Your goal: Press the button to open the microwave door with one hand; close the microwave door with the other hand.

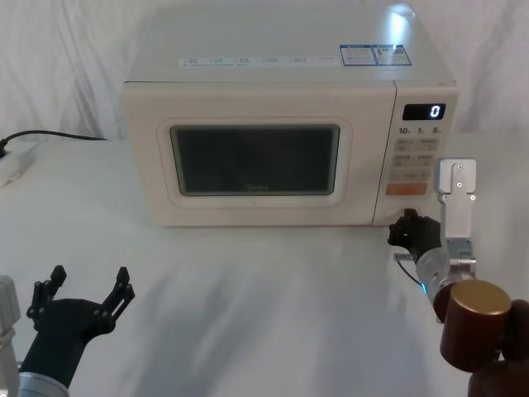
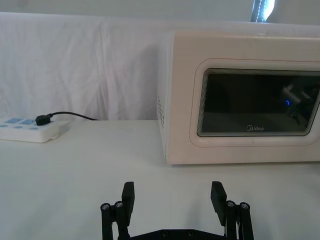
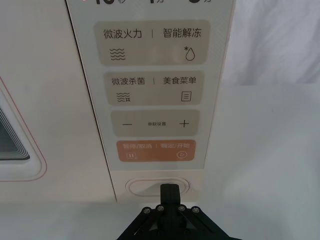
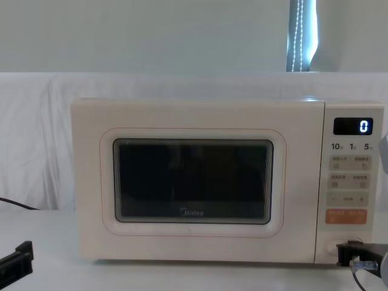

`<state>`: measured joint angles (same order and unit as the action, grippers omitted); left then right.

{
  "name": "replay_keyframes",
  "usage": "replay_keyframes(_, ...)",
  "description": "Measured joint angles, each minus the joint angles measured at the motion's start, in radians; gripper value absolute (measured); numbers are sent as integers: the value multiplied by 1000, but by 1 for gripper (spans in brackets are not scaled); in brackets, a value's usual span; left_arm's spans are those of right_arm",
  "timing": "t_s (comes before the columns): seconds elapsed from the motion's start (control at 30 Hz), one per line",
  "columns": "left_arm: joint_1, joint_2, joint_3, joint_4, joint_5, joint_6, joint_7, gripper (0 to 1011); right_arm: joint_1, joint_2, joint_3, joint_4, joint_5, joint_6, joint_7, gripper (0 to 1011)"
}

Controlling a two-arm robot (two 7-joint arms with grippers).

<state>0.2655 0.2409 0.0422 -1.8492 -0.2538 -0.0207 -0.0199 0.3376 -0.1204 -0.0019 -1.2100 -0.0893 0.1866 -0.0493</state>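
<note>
My right gripper (image 3: 169,192), fingers pressed together, touches the button (image 3: 145,187); the microwave door (image 1: 256,161) is shut. My left gripper (image 1: 87,285) waits spread near the table's front-left corner.

White cloth backdrop (image 2: 75,65), pale wall (image 4: 151,36)

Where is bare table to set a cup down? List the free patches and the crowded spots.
Free: the white table in front of the microwave door, between both grippers. Crowded: the right gripper, shut, at the button; the open left gripper at front left; the power strip at far left.
</note>
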Motion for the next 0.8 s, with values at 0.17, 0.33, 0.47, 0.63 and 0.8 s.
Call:
replay_keyframes(0.17,0,0,0,0,0,0,0,1001,5,-4,1,6,3,-4,0,0)
replay_keyframes(0.33,0,0,0,0,0,0,0,1001,10,-6,1,13,3,-5,0,0)
replay_keyframes(0.47,0,0,0,0,0,0,0,1001,13,-9,0,17,3,-5,-1,0)
replay_keyframes(0.63,0,0,0,0,0,0,0,1001,17,-11,0,25,2,-9,-7,0)
replay_keyframes(0.8,0,0,0,0,0,0,0,1001,20,-15,2,31,1,-10,-11,0)
